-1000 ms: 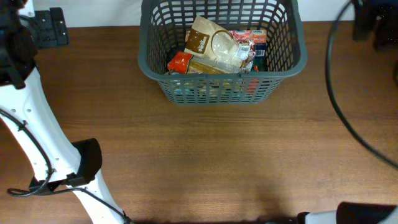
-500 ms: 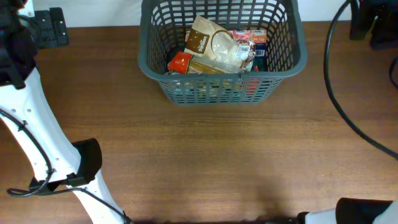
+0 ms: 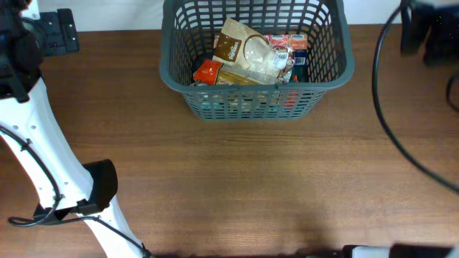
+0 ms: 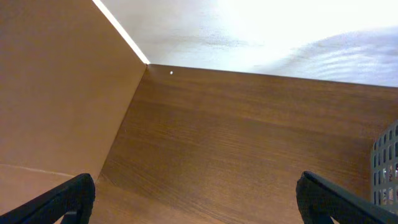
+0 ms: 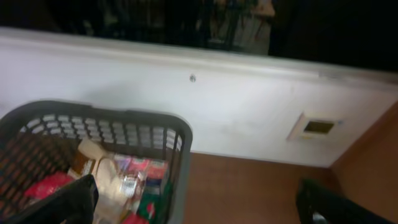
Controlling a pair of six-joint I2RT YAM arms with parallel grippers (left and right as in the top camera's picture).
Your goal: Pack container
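The container (image 3: 337,68) is a dark grey slotted basket at the back middle of the table. It holds several grocery packets, among them a tan and brown bag (image 3: 244,50) and a red packet (image 3: 208,72). My right gripper (image 5: 196,200) is open and empty, raised to the right of the basket, whose rim (image 5: 112,118) and packets show at the left of the right wrist view. In the overhead view it is a dark blur (image 3: 430,32) at the top right. My left gripper (image 4: 199,194) is open and empty over bare table at the far left; the basket's edge (image 4: 387,165) shows at the right.
My white left arm (image 3: 36,150) runs along the table's left side. A black cable (image 3: 387,122) loops over the right side. A white wall (image 4: 249,31) and a brown side panel (image 4: 56,81) bound the back left corner.
The right arm at the top right has shifted a little and is blurred. Its white part at the bottom right has slid nearly out of view. The basket and left arm have not moved.
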